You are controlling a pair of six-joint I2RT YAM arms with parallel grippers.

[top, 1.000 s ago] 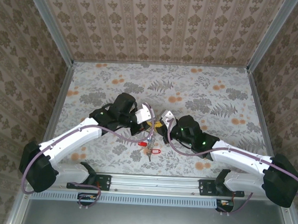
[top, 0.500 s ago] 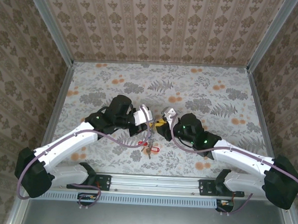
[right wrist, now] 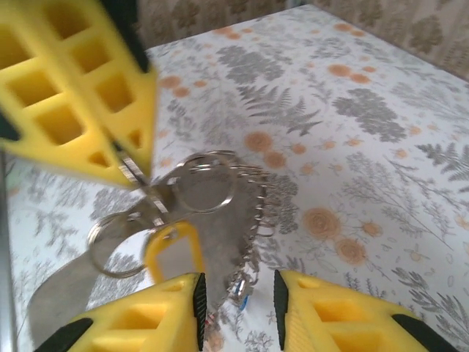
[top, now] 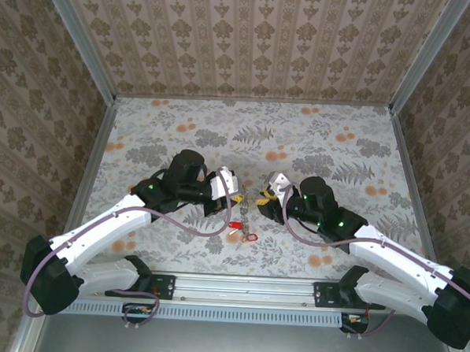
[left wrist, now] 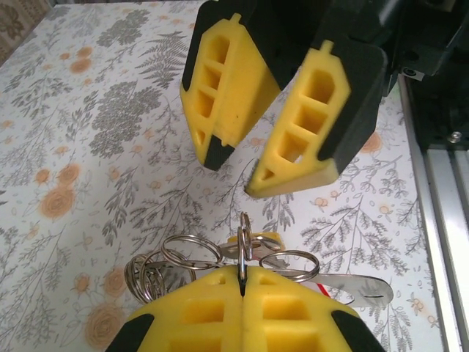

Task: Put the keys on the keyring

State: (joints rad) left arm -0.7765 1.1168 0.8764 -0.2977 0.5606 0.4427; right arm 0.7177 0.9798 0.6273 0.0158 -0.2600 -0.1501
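Right gripper (top: 267, 198) has backed off rightward, jaws parted narrowly, seemingly empty. Left gripper (left wrist: 242, 284) stays clamped on the keyring (left wrist: 245, 235), mid-table. I judge red keys (top: 236, 224) and a yellow key (right wrist: 174, 249) already hang there; whether any remain is unclear.

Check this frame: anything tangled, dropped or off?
Nothing broken or spilled. One oddity: the left gripper pinches the keyring edge-on, with spare rings, a chain and a yellow key bunched in a tangle around it. The right gripper is open, off the bunch.
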